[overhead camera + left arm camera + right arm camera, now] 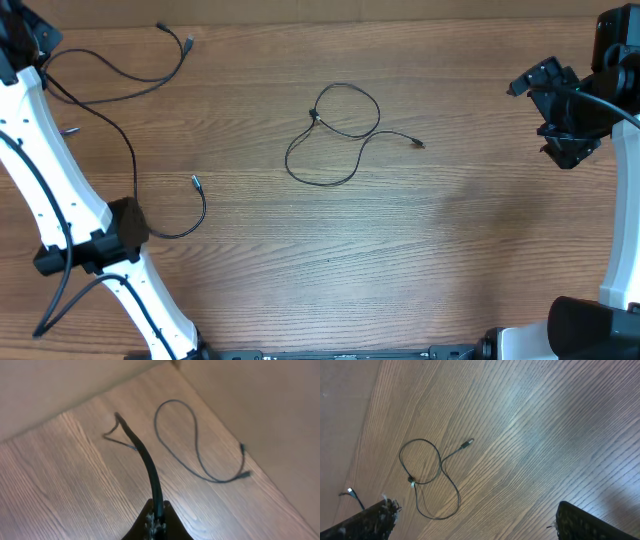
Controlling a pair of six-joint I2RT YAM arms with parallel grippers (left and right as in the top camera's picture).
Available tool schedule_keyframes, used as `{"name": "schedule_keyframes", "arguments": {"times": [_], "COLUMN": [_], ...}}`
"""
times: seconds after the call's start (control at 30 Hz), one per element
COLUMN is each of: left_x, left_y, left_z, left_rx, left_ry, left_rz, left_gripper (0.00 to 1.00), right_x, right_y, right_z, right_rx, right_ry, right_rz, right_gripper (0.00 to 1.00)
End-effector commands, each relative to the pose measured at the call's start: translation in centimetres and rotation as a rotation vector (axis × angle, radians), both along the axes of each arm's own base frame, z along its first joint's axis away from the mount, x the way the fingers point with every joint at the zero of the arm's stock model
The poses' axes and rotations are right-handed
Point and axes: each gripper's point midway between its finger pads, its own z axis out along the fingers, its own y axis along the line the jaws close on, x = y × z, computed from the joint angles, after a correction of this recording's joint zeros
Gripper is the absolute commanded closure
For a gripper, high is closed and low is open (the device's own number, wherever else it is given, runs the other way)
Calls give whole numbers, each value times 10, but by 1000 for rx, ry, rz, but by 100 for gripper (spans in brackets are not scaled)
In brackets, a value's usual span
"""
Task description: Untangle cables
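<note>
Held cable (145, 460), limp and light, is pinched in left gripper (157, 508); looped cable (442, 466), ahead of wide-open right gripper (475, 510), is judged best gripped near its crossing.

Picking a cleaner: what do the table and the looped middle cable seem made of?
Table: wood or wood-look laminate, by its straight brown grain, with a soft sheen. Looped cable: black, matte, probably plastic or rubber sheathing, as it lies in limp curves. Its plug is too small to judge.
</note>
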Motion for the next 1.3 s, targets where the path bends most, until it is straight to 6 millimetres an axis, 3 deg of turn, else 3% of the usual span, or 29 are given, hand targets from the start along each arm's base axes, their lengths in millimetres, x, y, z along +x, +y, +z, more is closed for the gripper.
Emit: {"name": "schedule_keyframes", "arguments": {"times": [0.0, 0.1, 0.17, 0.3, 0.4, 0.6, 0.77, 0.93, 1.27], "left_x": [3, 18, 32, 50, 47, 46, 46, 44, 26], "left_y": [27, 25, 13, -37, -85, -120, -120, -108, -29], "left_z": [-25, -41, -42, -34, -25, -6, -5, -4, -22], "left_rx": [-77, -171, -219, -288, -383, -470, -487, -499, -475], "left_ry": [-15, -26, -46, -86, -137, -235, -240, -249, -199], "left_rz": [135, 48, -96, -504, -803, -961, -949, -911, -619], "left_gripper": [96, 96, 96, 96, 96, 96, 96, 96, 96], "right_x": [1, 1, 1, 1, 1, 1, 1, 1, 1], "right_y": [-1, -1, -1, -1, -1, -1, -1, -1, -1], "right_z": [4, 4, 4, 4, 4, 4, 4, 4, 4], "right_rx": [-14, -14, -14, -14, -14, -14, -14, -14, -14], "right_ry": [-14, -14, -14, -14, -14, -14, -14, -14, -14], "right_rz": [5, 5, 5, 5, 5, 5, 5, 5, 5], "right_gripper": [0, 0, 0, 0, 0, 0, 0, 0, 0]}}
